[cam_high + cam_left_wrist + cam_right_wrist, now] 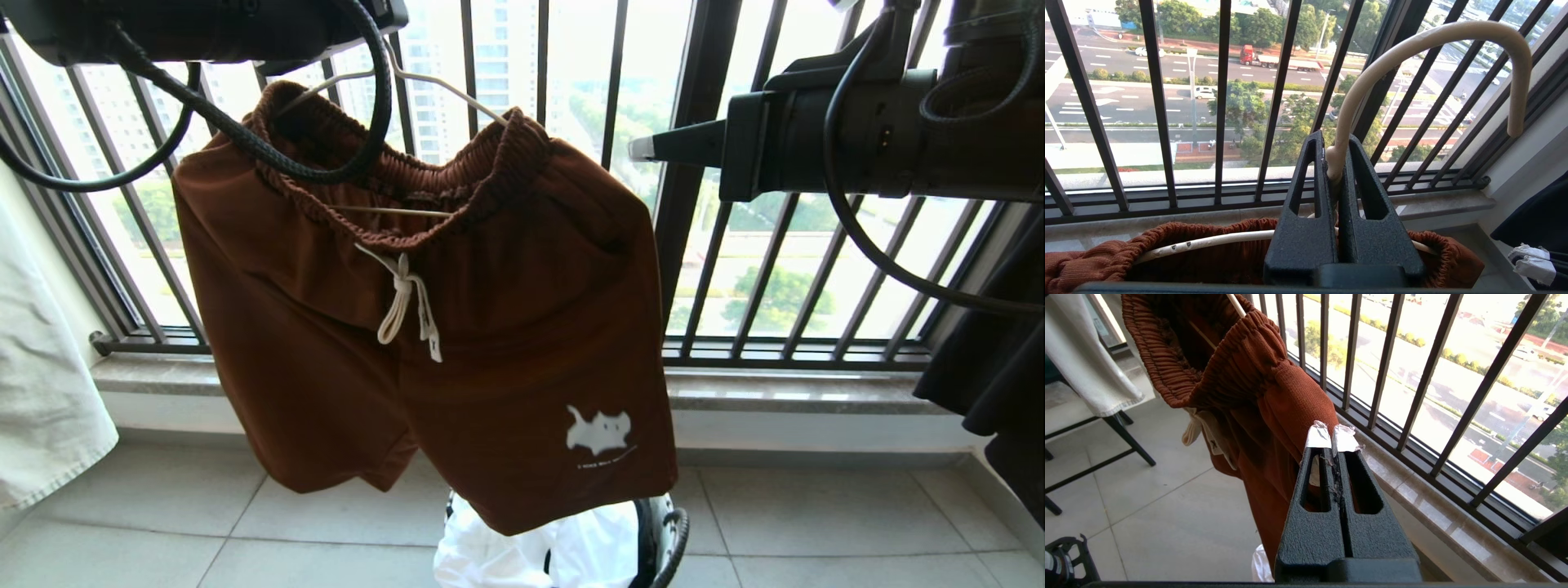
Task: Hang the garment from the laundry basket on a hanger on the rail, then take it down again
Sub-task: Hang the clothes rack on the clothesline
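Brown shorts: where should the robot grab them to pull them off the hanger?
Probably the ribbed waistband of the shorts, on the right end effector side. It bunches thick over the hanger end there, nearest that shut, empty end effector; come in from the right.

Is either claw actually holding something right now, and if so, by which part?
The left claw grips the hanger by its hook neck, with the garment on it. The right claw is shut on nothing.
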### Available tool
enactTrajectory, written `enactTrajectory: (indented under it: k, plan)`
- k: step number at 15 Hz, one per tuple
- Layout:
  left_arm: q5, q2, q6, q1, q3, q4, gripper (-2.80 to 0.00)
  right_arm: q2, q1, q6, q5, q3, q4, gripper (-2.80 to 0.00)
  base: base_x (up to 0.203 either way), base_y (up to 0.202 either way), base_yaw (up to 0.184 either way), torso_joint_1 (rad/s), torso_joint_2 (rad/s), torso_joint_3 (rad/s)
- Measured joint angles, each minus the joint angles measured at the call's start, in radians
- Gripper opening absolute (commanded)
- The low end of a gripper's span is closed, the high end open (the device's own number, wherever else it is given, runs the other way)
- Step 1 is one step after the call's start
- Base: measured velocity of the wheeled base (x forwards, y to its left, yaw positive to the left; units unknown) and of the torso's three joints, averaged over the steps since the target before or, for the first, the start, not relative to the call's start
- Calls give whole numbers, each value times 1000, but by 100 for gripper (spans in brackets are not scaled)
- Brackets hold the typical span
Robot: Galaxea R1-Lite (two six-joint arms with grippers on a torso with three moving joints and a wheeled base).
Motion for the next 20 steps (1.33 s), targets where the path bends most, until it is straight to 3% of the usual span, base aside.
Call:
enactTrajectory:
  k: [14, 15, 20]
  plan:
    - [0, -3, -1, -4, -1, 1, -280, 43, 6, -40, 15, -65, 3, -280, 0, 0, 0, 0, 0, 0]
    - [0, -2, 0, -5, -2, 7, -280, 45, 6, -41, 15, -76, 6, 0, 0, 0, 0, 0, 0, 0]
    - [-1, 2, 1, -8, -9, 34, -280, 63, 9, -110, 53, -100, 39, 0, 0, 0, 0, 0, 0, 0]
